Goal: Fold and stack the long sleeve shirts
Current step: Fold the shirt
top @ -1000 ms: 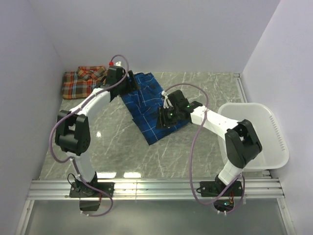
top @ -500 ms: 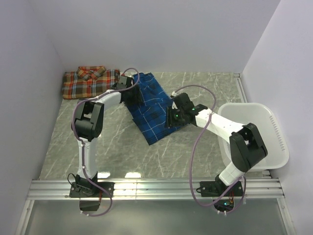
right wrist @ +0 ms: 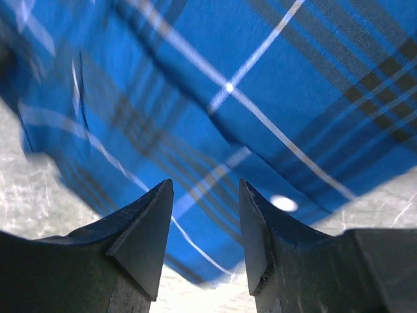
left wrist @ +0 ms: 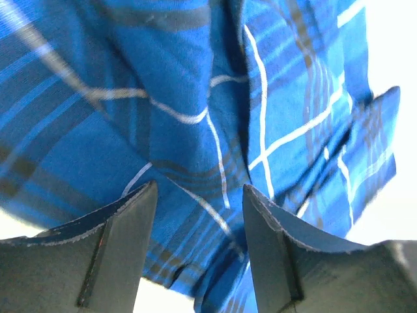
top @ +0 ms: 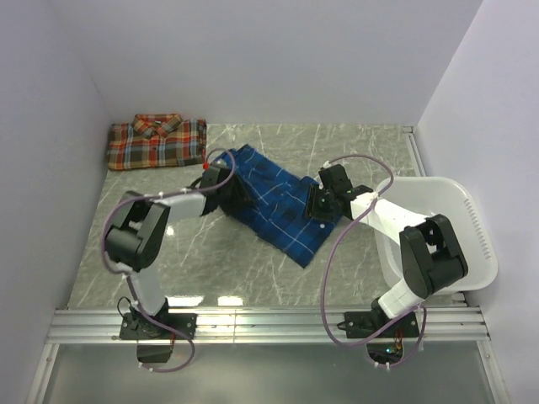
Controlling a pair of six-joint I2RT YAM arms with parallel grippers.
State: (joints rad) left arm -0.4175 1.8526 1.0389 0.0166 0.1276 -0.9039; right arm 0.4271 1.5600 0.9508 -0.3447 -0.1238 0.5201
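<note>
Shirt of blue plaid (top: 278, 212) lies between left gripper (top: 229, 187) and right gripper (top: 316, 203)

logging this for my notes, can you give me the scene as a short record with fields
blue shirt: partly folded, lying slantwise mid table, between both claws
red-orange shirt: folded, far left corner, apart from the blue one
left claw: at the blue shirt's left end, cloth bunched between its fingers, grip unclear
right claw: open, at the shirt's right edge
basket: white, at the right
stack: not yet made
</note>
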